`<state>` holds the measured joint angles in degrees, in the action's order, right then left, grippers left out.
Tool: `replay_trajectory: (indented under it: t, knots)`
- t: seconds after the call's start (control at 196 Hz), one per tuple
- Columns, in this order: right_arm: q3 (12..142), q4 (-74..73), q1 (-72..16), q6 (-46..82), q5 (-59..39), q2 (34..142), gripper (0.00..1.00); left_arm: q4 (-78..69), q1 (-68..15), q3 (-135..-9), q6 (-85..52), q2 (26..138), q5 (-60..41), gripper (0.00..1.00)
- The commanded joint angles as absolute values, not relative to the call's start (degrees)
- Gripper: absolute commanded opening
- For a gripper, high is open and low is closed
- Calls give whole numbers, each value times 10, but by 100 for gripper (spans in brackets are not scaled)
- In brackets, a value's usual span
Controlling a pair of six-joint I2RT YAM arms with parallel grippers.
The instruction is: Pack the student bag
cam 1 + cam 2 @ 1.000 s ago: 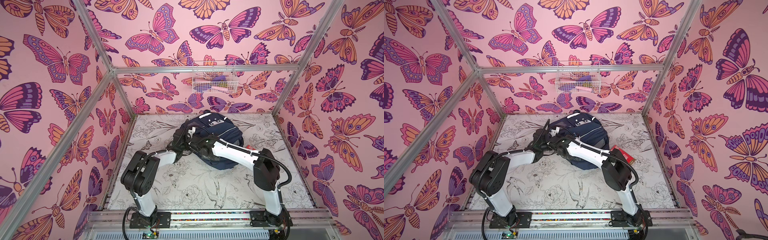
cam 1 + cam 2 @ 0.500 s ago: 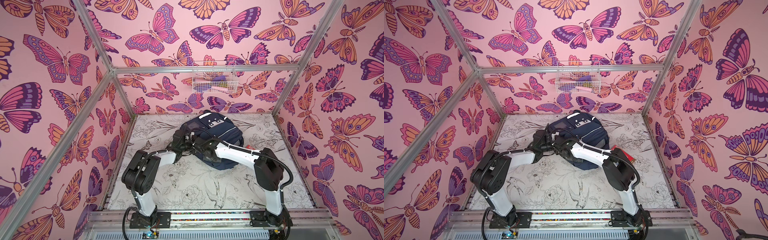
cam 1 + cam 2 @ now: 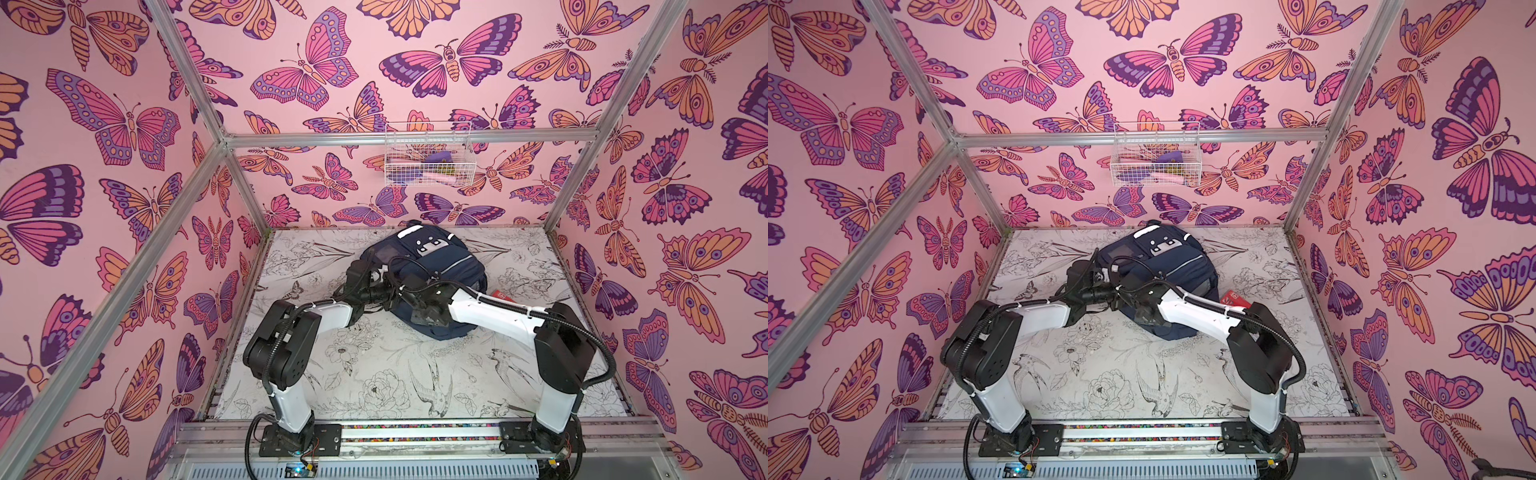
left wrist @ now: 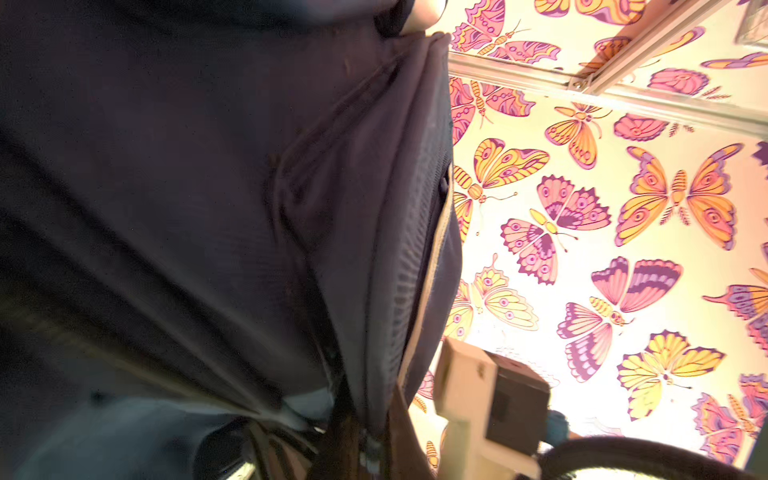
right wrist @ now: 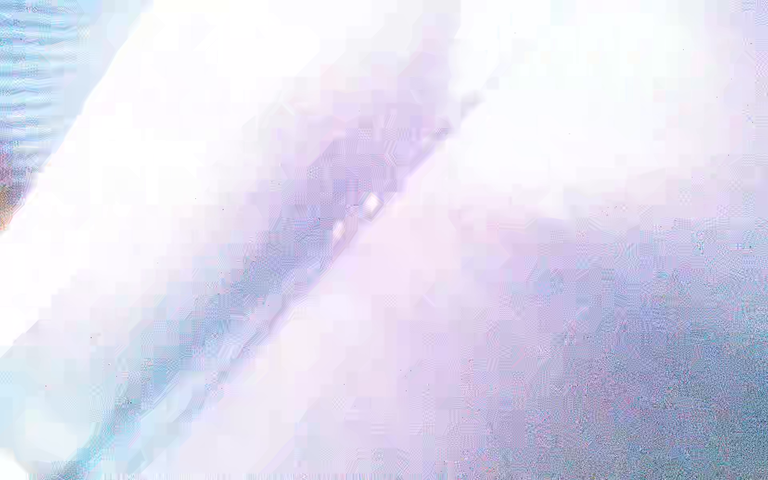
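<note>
The student bag (image 3: 436, 266) (image 3: 1167, 266), navy with a white patch and pale stripes, lies at the back middle of the table. Both arms meet at its left edge. My left gripper (image 3: 360, 277) (image 4: 357, 440) is shut on a gathered fold of the bag's dark fabric (image 4: 208, 208), which fills most of the left wrist view. My right arm reaches across the front of the bag, with my right gripper (image 3: 388, 289) low against the same left edge. Its fingertips are hidden in both top views. The right wrist view is washed out and shows nothing clear.
A red flat item (image 3: 500, 296) (image 3: 1235, 300) lies on the table just right of the bag, partly behind my right forearm. A white wire basket (image 3: 428, 158) with small things hangs on the back wall. Butterfly-patterned walls and metal posts close in three sides.
My right arm's elbow has drifted a little to the right and its wrist has moved right with it. The left arm and the bag have hardly moved.
</note>
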<state>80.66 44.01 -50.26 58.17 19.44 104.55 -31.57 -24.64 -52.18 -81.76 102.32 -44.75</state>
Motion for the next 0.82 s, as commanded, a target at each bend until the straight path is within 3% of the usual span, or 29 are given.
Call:
replay_trajectory:
  t: [0.0, 0.245, 0.556, 0.812]
  knots:
    - [796, 491, -495, 582, 170, 1003, 0, -230, -243, -540, -732, 1005, -451, 0]
    - [735, 510, -475, 582, 122, 943, 0, -152, -232, -544, -659, 998, -426, 0]
    - [695, 571, -416, 524, 143, 874, 0, 38, -202, -586, -517, 968, -366, 0]
    - [649, 516, -369, 441, 92, 849, 0, 233, -103, -660, -387, 961, -201, 0]
